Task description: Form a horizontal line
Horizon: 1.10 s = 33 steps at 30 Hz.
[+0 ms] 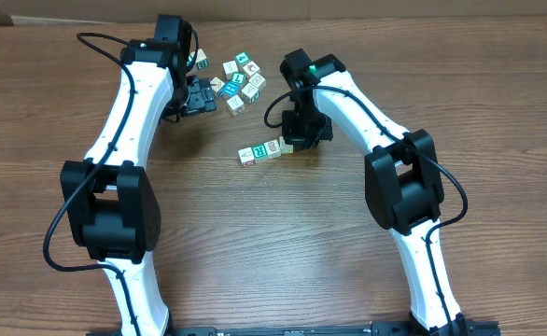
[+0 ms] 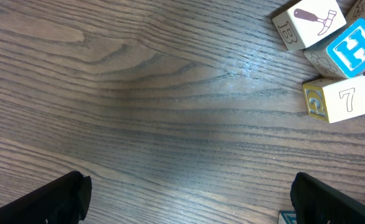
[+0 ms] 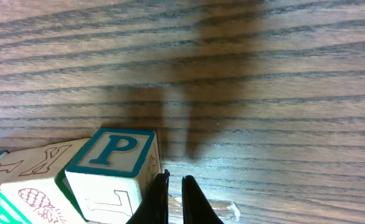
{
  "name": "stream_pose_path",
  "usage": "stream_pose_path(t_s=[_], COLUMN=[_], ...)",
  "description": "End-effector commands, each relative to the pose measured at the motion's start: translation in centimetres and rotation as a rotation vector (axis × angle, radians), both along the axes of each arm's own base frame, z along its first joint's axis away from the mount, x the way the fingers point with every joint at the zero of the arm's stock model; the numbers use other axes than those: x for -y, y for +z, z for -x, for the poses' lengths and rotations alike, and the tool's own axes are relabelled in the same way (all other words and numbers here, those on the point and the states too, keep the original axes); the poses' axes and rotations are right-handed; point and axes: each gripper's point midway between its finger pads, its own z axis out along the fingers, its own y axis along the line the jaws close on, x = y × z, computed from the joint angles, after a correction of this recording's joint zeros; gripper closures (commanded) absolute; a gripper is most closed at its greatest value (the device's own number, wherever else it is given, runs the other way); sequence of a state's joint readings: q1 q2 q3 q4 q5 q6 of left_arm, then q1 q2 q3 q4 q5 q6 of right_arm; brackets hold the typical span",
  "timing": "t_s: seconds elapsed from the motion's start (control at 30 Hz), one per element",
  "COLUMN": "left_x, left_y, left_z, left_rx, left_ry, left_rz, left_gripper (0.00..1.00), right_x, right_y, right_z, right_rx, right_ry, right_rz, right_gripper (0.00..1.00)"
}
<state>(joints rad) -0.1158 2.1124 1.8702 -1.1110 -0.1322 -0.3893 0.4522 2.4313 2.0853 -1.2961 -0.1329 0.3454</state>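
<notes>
Near the middle of the wooden worktop (image 1: 283,243), a short row of blocks (image 1: 266,150) lying edge to edge, slanting slightly up toward the right: a red-marked cube (image 1: 247,156) at the left end, a pale one (image 1: 273,147) beside it, a third, and a fourth at the right end mostly hidden under the right pincer (image 1: 297,140). Four countable from overhead. From the right wrist, a teal "P" cube (image 3: 114,163) with a red "K" cube (image 3: 39,169) touching its left side, and more faces cut off at the lower left edge.

Right pincer (image 3: 175,198) pressed nearly shut with nothing between the fingertips, just beside the "P" cube's right edge. Right arm (image 1: 399,177) arching over that end of the row, blocking the overhead view there.

Farther back, a loose cluster of about eight white-and-teal cubes (image 1: 239,82), unaligned, well apart from the row. From the left wrist: a hammer-picture cube (image 2: 308,23), a blue "H" cube (image 2: 355,50), a "7" cube (image 2: 338,99).

Left pincer (image 1: 199,96) spread wide, holding nothing, near the cluster's left side.
</notes>
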Motion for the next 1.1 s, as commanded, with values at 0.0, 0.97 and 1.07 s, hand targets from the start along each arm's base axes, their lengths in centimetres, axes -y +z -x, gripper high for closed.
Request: stream_pose_path(t_s=[0.0,0.97,1.07], left_x=[-0.3,-0.3,-0.3], left_y=[1.3,1.3,1.3], left_z=[-0.4,-0.4,-0.4], left_rx=[0.035,0.035,0.035], left_ry=[0.005,0.005,0.006], left_rz=[-0.005,-0.005,-0.005], left_gripper=[0.0,0.0,0.0], right_x=[0.0,-0.9,-0.8], right_y=[-0.6,-0.6,-0.6], right_z=[-0.2,-1.2,-1.0], right_rx=[0.012,0.065,0.057], right_ry=[0.012,0.06,0.06], right_rz=[0.017,-0.011,-0.007], right_gripper=[0.94,0.94,0.94])
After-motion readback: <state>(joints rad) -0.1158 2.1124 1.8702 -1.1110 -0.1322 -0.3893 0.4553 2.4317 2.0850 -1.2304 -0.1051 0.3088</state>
